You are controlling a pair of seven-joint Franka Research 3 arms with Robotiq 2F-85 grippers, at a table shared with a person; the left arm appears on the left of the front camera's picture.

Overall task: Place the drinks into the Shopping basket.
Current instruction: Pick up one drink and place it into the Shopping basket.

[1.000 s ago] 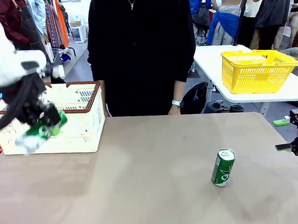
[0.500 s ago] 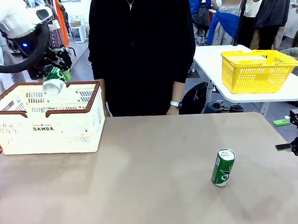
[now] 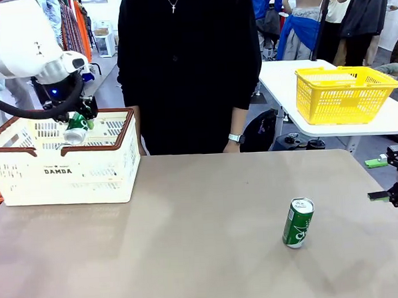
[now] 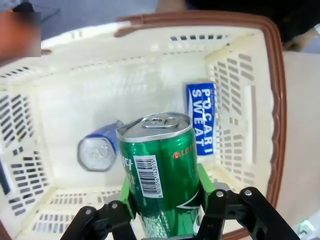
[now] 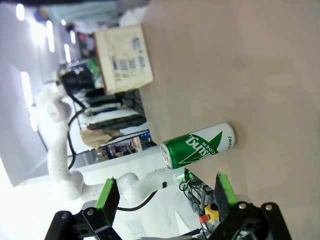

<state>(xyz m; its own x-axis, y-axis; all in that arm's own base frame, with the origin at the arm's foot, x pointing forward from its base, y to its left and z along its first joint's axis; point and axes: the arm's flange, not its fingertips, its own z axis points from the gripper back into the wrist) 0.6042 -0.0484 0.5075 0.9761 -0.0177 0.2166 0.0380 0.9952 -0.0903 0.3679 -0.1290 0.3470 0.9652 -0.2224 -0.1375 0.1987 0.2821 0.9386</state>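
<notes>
The left tool is pinched on a green can, with its green pads pressed to the can's sides near the base. The can's long axis carries on in line with the fingers, and its silver top points away from the tool, down into the basket. The front view puts tool and can over the basket's far side, inside the line of the brown rim and about level with it.

Beyond the can's top is bare basket floor. A blue can lies just to one side of that line, and a lettered blue can lies farther off to the other side, against a wall. As I judge it, the coming move is to lower the can farther in, then release it. The can should fall inside, though it may knock the nearer blue can.

The right tool is spread and empty, at the worktop's edge. A second green can stands upright ahead of it, well apart, with its axis crosswise to the fingers. This tool is by far the nearer to that can.
</notes>
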